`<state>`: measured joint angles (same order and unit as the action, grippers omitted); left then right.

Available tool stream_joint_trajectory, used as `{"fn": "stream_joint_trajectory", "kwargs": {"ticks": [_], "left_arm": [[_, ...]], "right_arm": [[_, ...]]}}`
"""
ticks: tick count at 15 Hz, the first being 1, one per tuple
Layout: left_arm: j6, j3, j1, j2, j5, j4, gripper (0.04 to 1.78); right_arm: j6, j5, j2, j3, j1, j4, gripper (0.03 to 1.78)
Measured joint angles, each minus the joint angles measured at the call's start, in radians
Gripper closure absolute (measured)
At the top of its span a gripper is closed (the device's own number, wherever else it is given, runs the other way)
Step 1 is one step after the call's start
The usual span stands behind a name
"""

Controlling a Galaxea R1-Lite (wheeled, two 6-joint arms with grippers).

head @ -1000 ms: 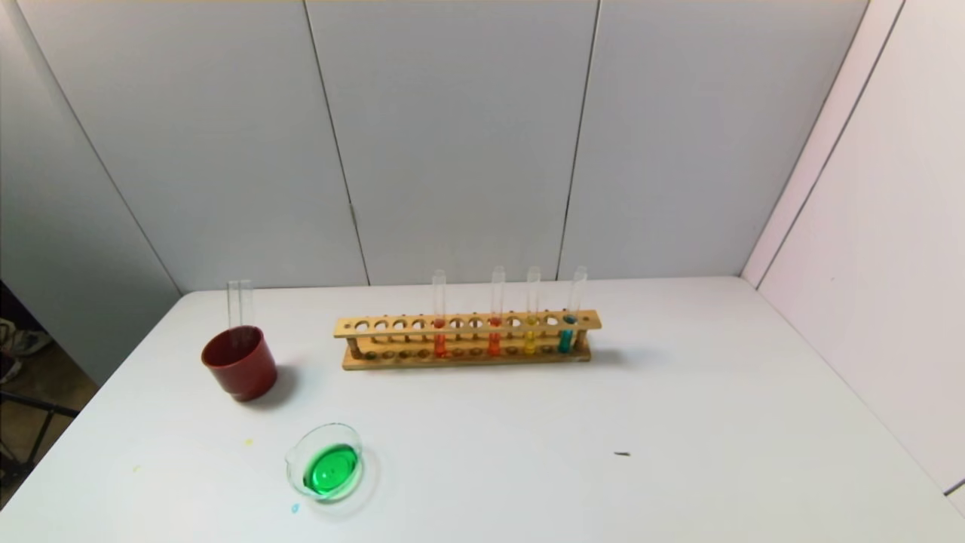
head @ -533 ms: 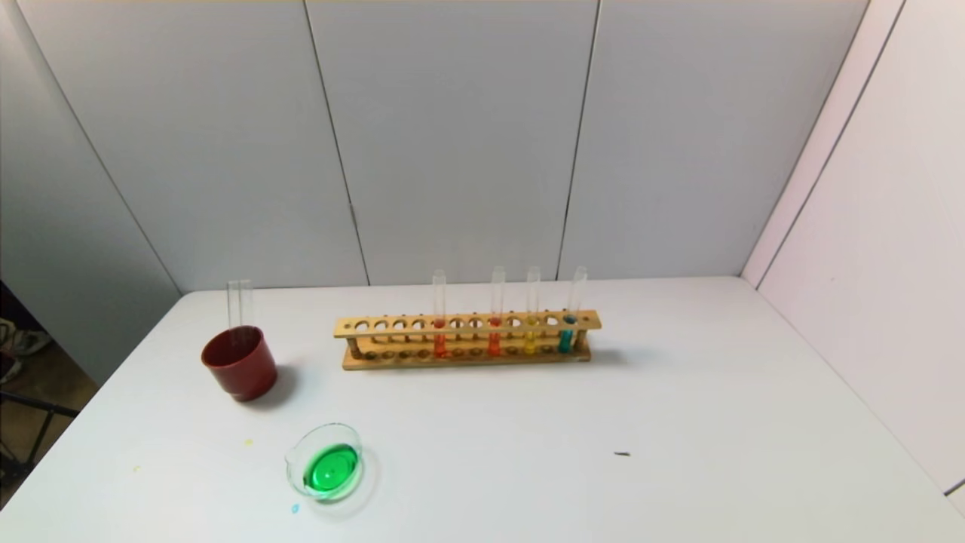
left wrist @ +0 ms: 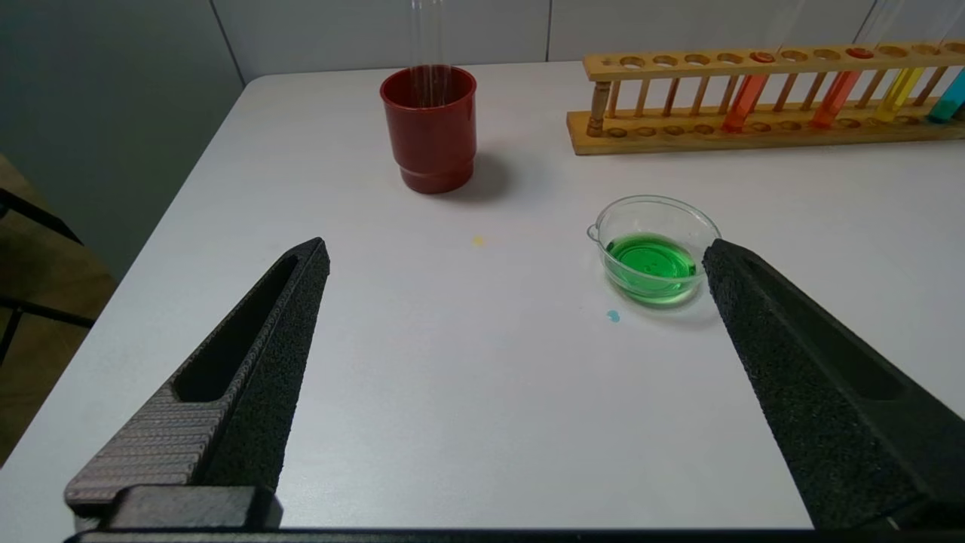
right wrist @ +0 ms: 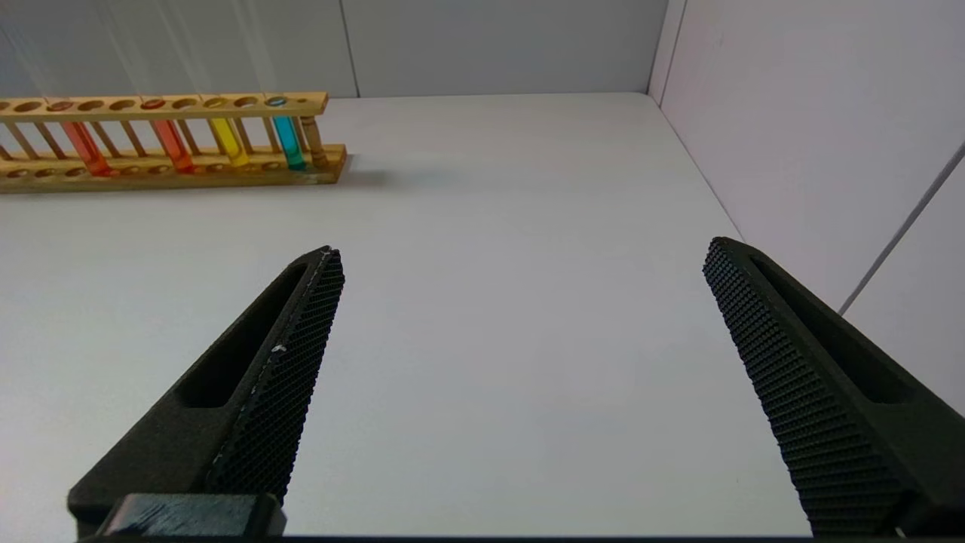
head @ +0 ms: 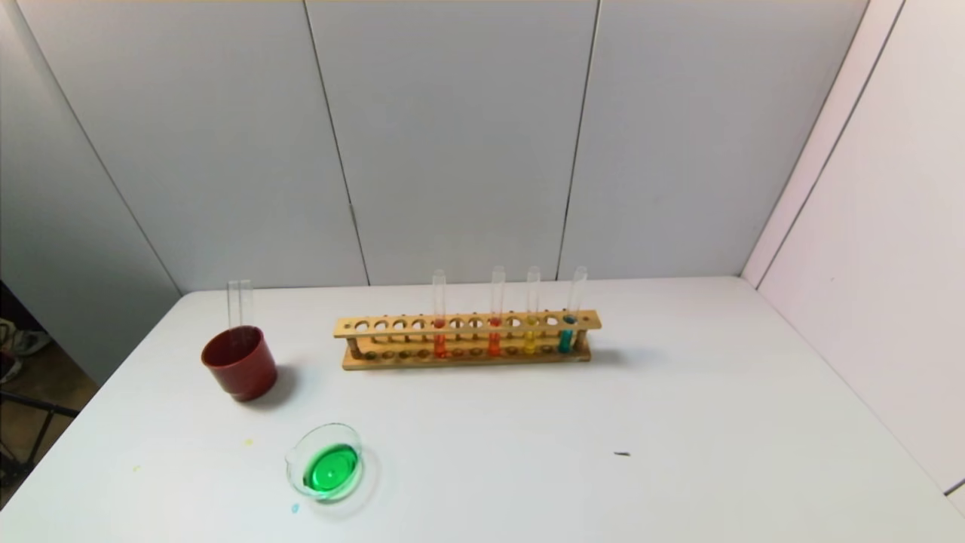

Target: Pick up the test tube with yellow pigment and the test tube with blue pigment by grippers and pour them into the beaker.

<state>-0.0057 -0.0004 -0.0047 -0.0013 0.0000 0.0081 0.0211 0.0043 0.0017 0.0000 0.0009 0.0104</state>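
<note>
While both end effectors, left and right, gape with ribbed black fingers, nothing is gripped. Round glass beaker holds green liquid on the smooth white bench.

no readable text, labels, or numbers

Yellow tube and blue tube upright in rack, well beyond both my tools. Beaker, green liquid inside, ahead of left tool.

Left gripper spread wide above table, beaker of green liquid well below and beyond the fingertips.
</note>
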Motion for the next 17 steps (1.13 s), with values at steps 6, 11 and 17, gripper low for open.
{"fn": "stream_joint_trajectory", "kwargs": {"ticks": [6,11,17], "left_arm": [[-0.001,0.000,0.000,0.000,0.000,-0.001,0.08],[-0.001,0.000,0.000,0.000,0.000,-0.001,0.08],[-0.001,0.000,0.000,0.000,0.000,-0.001,0.08]], "right_arm": [[0.000,0.000,0.000,0.000,0.000,0.000,0.07],[-0.011,-0.001,0.000,0.000,0.000,-0.003,0.07],[-0.003,0.001,0.000,0.000,0.000,0.000,0.07]]}}
